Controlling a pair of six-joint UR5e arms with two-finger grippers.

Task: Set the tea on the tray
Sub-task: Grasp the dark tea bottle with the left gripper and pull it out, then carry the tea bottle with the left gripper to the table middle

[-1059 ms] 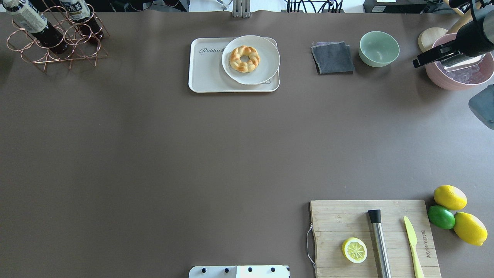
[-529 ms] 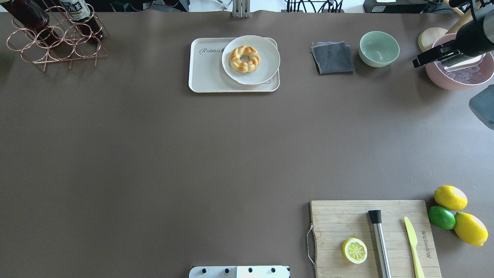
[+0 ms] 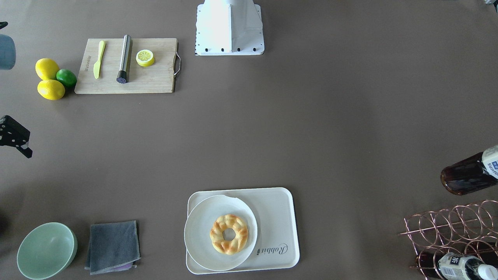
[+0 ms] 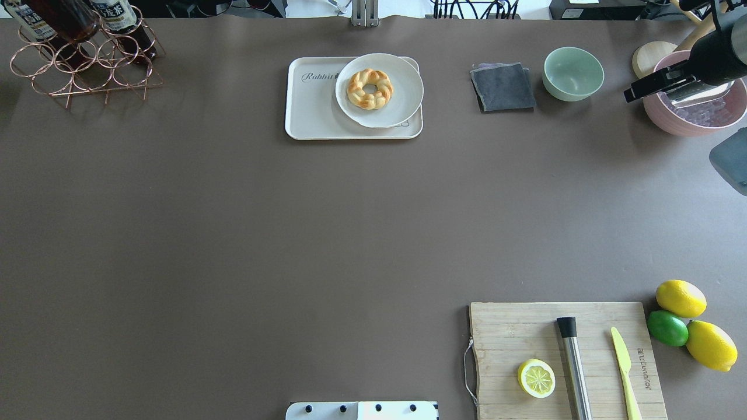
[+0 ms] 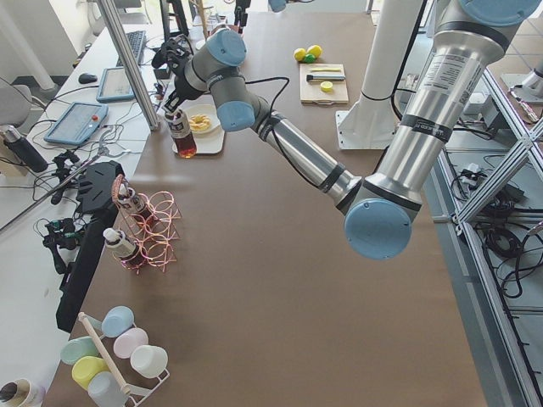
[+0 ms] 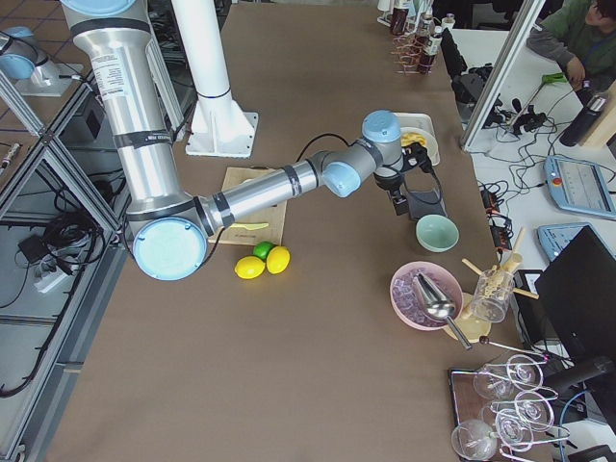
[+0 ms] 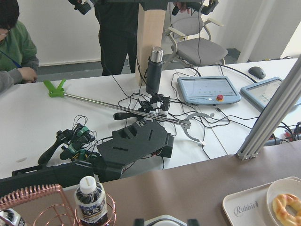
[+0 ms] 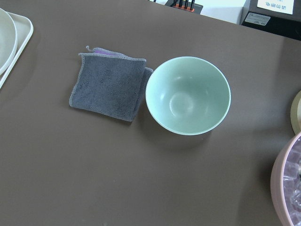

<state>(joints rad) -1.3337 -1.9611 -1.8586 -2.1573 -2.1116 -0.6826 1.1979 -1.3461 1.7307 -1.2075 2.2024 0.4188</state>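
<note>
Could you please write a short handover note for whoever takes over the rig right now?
Left tool: shut on the tea, holding it by the cap end in the air near the copper rack.
Right tool: idle above the table near the green bowl, carrying nothing; open.
Tray: on the far side; the plate with the doughnut fills one half, the lettered half is free.
Done: tea picked up.
Left: carry it to the free half, set it down, release. The second bottle lies in the rack.
</note>
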